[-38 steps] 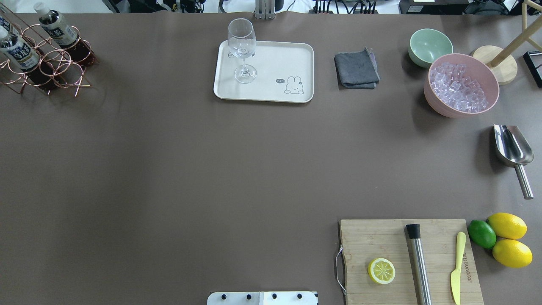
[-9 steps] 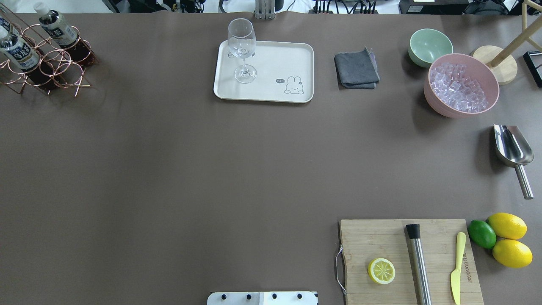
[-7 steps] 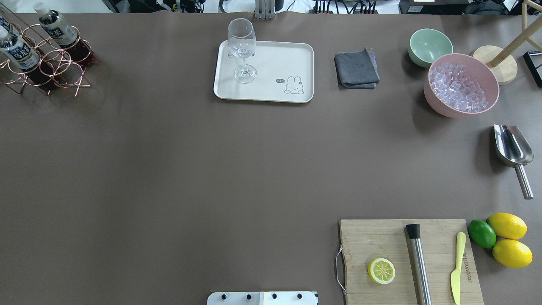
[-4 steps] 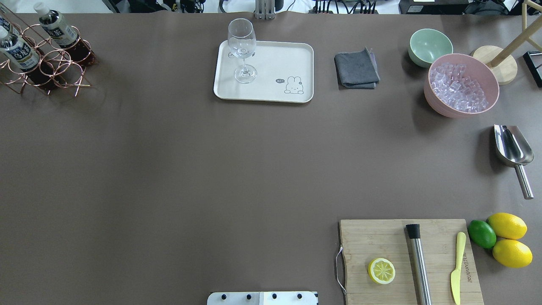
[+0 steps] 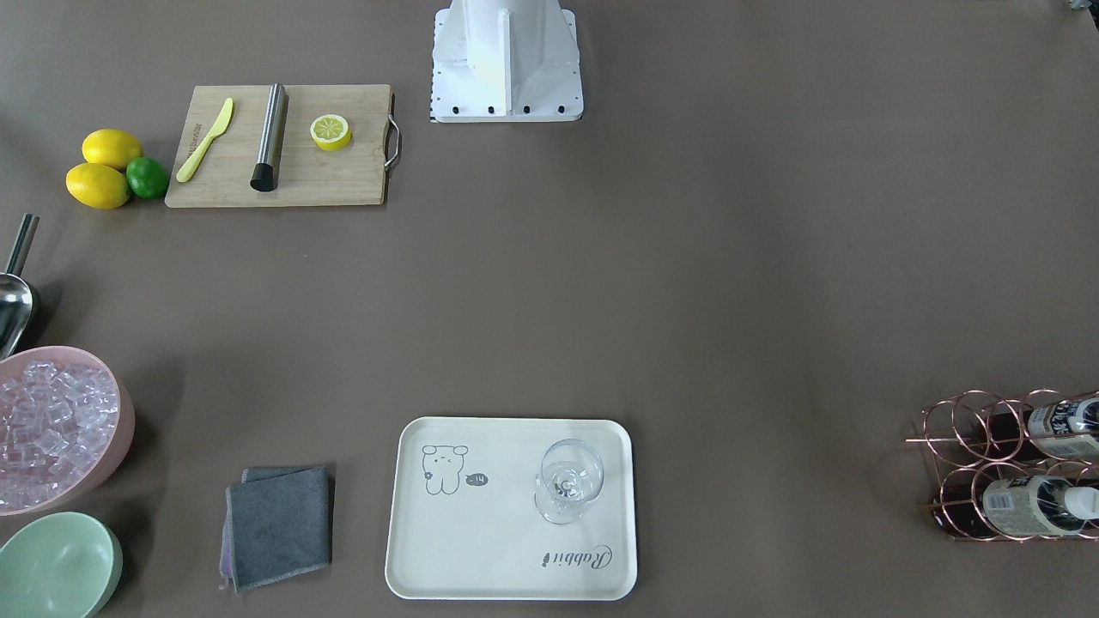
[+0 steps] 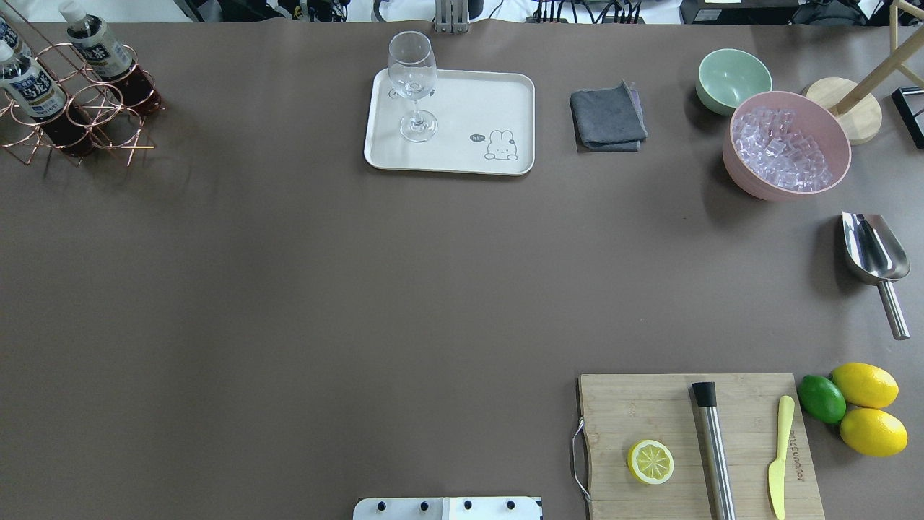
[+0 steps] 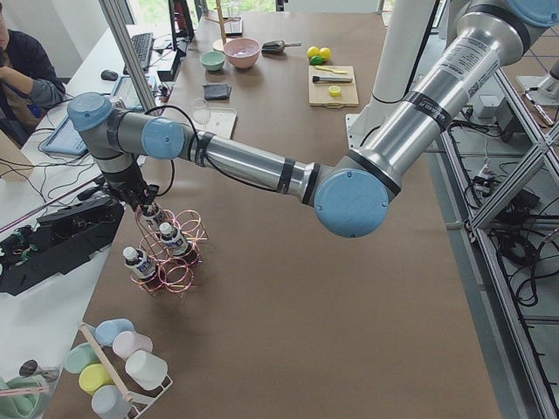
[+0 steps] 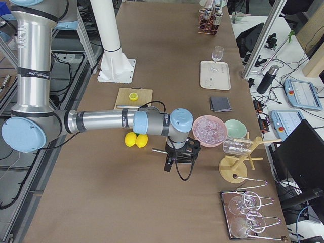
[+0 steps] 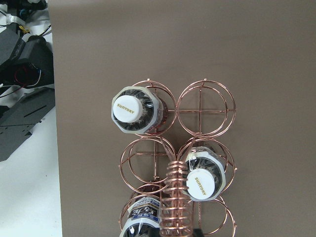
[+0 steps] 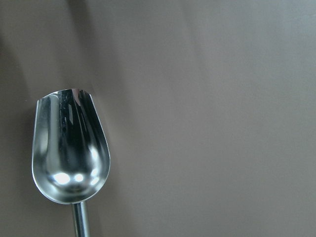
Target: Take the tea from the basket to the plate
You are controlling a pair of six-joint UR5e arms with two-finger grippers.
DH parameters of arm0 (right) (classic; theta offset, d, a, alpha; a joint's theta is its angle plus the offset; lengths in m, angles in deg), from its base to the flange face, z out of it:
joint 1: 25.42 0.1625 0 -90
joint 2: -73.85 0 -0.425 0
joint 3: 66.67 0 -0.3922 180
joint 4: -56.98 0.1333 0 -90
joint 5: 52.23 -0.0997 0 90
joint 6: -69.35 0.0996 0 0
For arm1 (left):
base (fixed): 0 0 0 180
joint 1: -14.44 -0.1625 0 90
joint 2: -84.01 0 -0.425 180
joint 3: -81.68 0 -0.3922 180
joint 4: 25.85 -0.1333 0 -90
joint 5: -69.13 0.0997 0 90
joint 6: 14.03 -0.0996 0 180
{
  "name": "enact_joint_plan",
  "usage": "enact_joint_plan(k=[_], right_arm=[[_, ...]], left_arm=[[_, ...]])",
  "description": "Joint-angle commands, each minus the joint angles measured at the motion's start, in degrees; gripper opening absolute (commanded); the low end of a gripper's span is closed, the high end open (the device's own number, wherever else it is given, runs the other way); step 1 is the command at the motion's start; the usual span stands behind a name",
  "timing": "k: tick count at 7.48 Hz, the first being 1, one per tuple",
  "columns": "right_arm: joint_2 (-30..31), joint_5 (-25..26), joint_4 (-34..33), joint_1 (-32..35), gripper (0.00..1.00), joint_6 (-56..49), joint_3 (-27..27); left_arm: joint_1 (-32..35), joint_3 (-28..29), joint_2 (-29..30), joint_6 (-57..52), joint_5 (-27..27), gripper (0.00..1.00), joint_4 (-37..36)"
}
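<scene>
The rose-gold wire basket (image 6: pixel 86 119) stands at the table's far left corner; it also shows in the front view (image 5: pixel 970 468). It holds three tea bottles; the left wrist view shows two white caps (image 9: pixel 134 109) (image 9: pixel 202 181) and a third bottle's label (image 9: pixel 143 217) beside the coiled handle (image 9: pixel 174 197). In the left side view my left gripper (image 7: pixel 144 202) hangs right over the basket (image 7: pixel 179 262), at the top of one bottle; I cannot tell if it is open or shut. The cream plate (image 6: pixel 469 108) lies at mid-back. My right gripper (image 8: pixel 178 158) hovers over the scoop; it is open.
A wine glass (image 6: pixel 413 87) stands on the plate's left part. A grey cloth (image 6: pixel 608 117), a mint bowl (image 6: pixel 733 78), a pink bowl of ice (image 6: pixel 785 144), a steel scoop (image 6: pixel 873 253), a cutting board (image 6: pixel 693 444) and lemons (image 6: pixel 866 408) lie on the right.
In the overhead view the basket's left side has shifted slightly and its bottles stand a little differently than half a second ago. Nothing else has moved.
</scene>
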Motion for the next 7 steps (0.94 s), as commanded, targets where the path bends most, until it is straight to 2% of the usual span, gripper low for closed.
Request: enact_joint_plan(k=[1, 3, 5, 6, 7], right_arm=[[0.0, 0.0, 0.0, 0.0, 1.00, 0.0, 0.0], [0.0, 0.0, 0.0, 0.0, 1.00, 0.0, 0.0], [0.0, 0.0, 0.0, 0.0, 1.00, 0.0, 0.0], [0.0, 0.0, 0.0, 0.0, 1.00, 0.0, 0.0], [0.0, 0.0, 0.0, 0.0, 1.00, 0.0, 0.0]], left_arm=[[0.1, -6.5, -1.2, 1.7, 0.1, 0.00, -3.9], [-0.2, -12.4, -1.5, 3.1, 0.1, 0.00, -7.3], [-2.8, -23.3, -1.0, 4.2, 0.3, 0.00, -17.9], [-6.6, -28.0, -0.4, 4.6, 0.2, 0.00, -22.2], [-9.7, -30.0, 2.0, 7.3, 0.2, 0.00, -24.3]])
